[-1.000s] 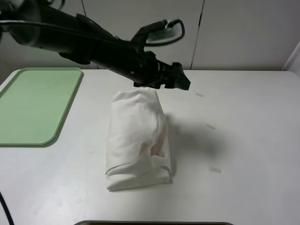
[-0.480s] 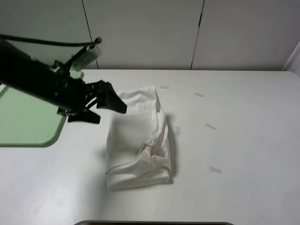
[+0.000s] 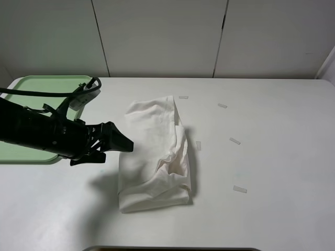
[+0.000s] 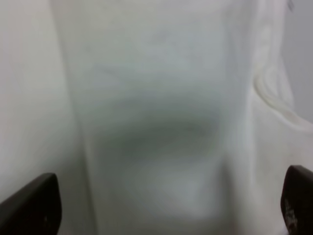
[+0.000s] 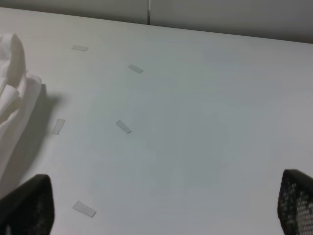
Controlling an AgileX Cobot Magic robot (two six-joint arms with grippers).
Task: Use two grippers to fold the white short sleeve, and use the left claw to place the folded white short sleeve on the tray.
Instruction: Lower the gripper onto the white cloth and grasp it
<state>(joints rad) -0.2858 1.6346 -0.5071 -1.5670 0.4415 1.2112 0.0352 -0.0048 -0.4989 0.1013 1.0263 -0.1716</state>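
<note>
The left pincer (image 3: 121,145) is black and pointy, and it sits low over the worktop (image 3: 272,157), right beside the left edge of the white shirt (image 3: 155,151). Its two fingers are spread wide apart and hold nothing. In the left wrist view the two dark finger tips (image 4: 32,205) stand far from each other at the two sides, and the soft white shirt (image 4: 161,112) fills the space between and beyond them, very close and a bit blurry. A seam of the shirt curves along one side there. The black arm behind the left pincer reaches in from the left, with a thin cable looping above it. The shirt is folded up into a thick, wrinkly bundle and lies near the middle of the worktop. It is not on the green tray (image 3: 47,84). The tray lies at the far left of the worktop, partly hidden behind the arm, and it is apart from the shirt. The right pincer (image 5: 161,223) is also wide apart and holds nothing. Its two dark tips show at the edges of the right wrist view, over bare worktop. A few small white tape strips (image 3: 234,141) lie on the worktop to the right of the shirt.
</note>
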